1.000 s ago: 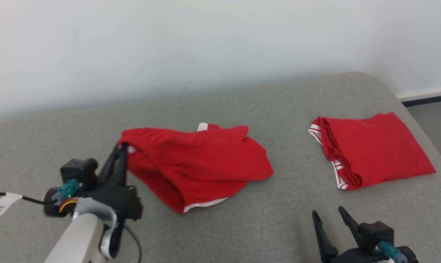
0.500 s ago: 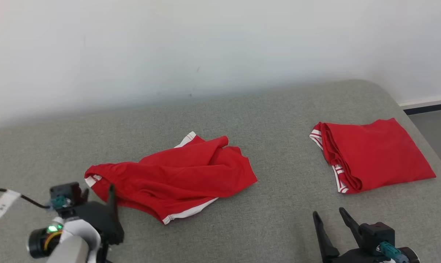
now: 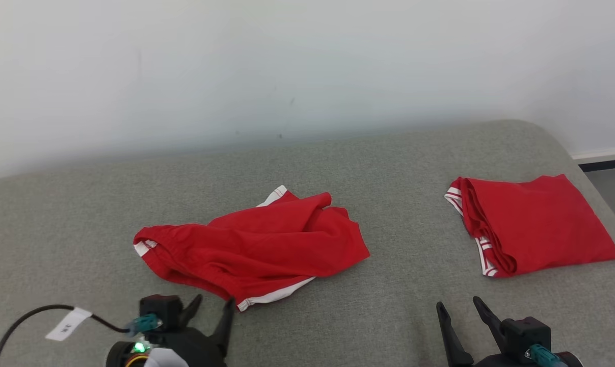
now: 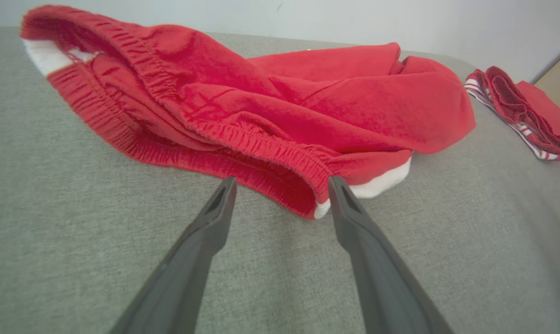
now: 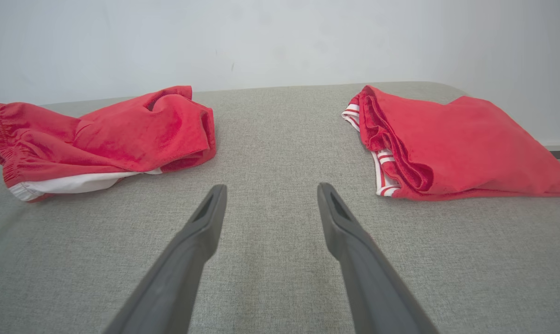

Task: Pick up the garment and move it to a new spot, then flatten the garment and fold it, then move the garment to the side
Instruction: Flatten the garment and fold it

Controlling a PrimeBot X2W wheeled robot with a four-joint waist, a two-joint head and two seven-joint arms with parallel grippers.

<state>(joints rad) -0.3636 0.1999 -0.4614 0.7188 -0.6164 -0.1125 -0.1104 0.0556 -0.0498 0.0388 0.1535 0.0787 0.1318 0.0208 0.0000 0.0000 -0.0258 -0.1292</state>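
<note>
A red garment (image 3: 256, 250) with white trim lay crumpled near the middle of the grey padded surface (image 3: 378, 168). Its gathered waistband (image 3: 152, 243) pointed left, a white-edged hem toward the front.

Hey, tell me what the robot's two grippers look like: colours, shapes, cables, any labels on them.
The left gripper and right gripper are black blocks, each with two long, dark grey, tapering fingers with a recessed slot near the tip. Each carries a teal plug. The left one also has a small green light and a thin black cable with a white paper tag.
</note>
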